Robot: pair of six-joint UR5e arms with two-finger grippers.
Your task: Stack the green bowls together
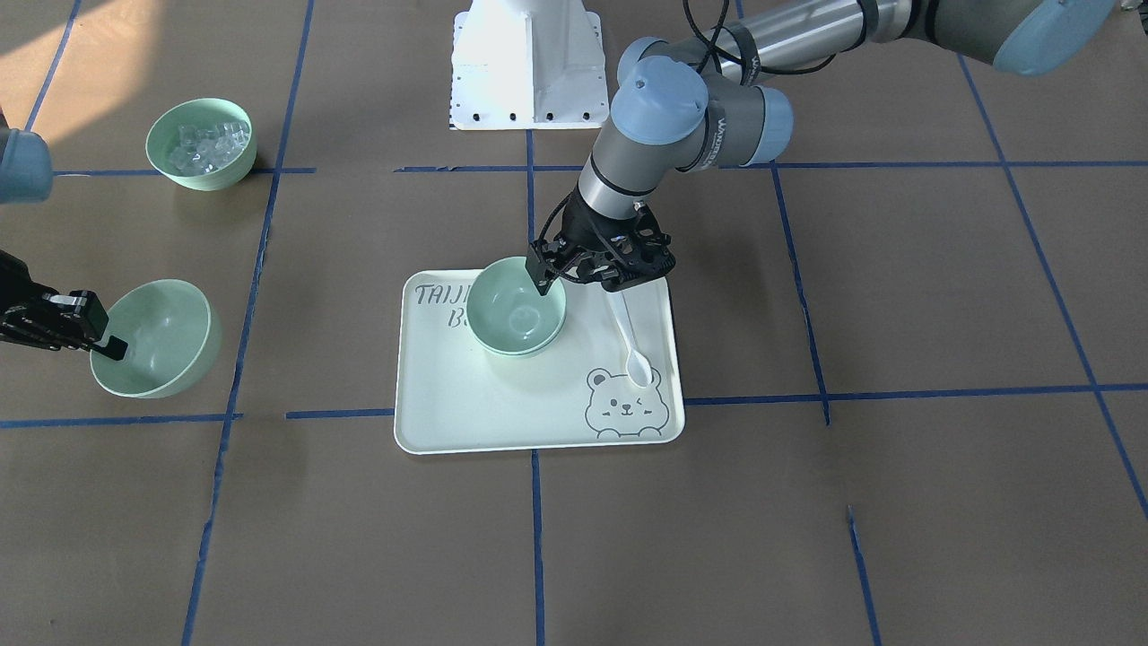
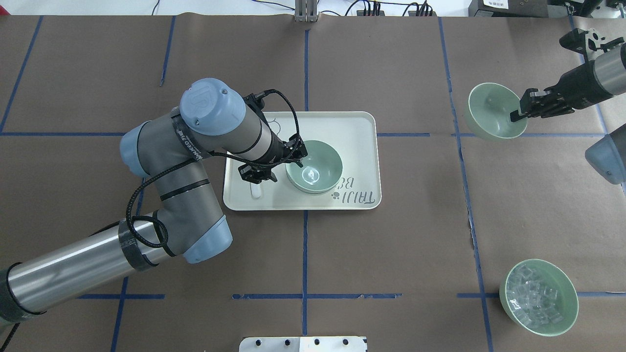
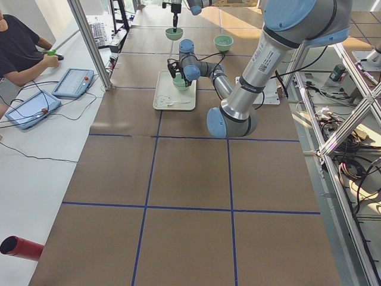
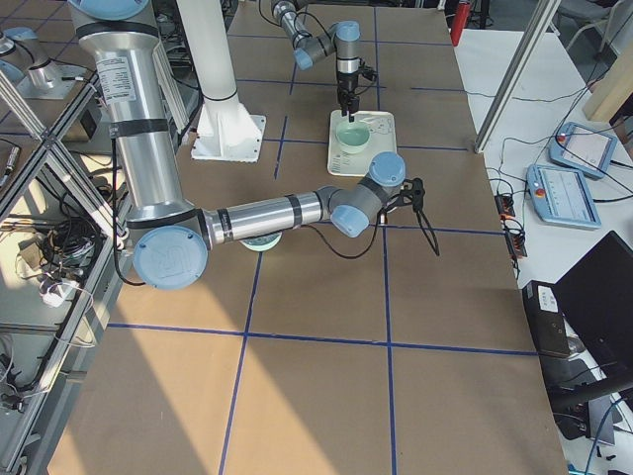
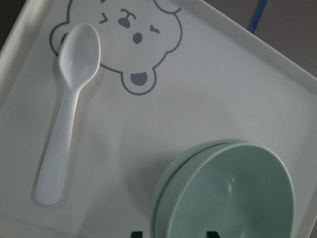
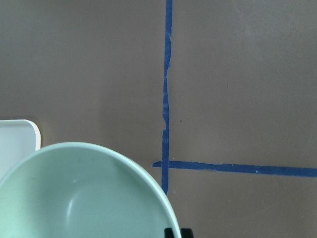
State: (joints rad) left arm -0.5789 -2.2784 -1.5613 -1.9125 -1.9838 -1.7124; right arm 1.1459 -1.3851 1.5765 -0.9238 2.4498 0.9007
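Two green bowls sit nested on the bear-print tray; both rims show in the left wrist view. My left gripper is open over the stack's rim, one finger inside and one outside. My right gripper is shut on the rim of the third green bowl. It holds that bowl tilted, off to the side of the tray, seemingly lifted off the table. That bowl fills the lower left of the right wrist view and shows in the overhead view beside the right gripper.
A white plastic spoon lies on the tray beside the stack, near the bear print. A green bowl with clear ice-like cubes stands on the robot's right side, near its edge of the table. The white robot base is behind the tray.
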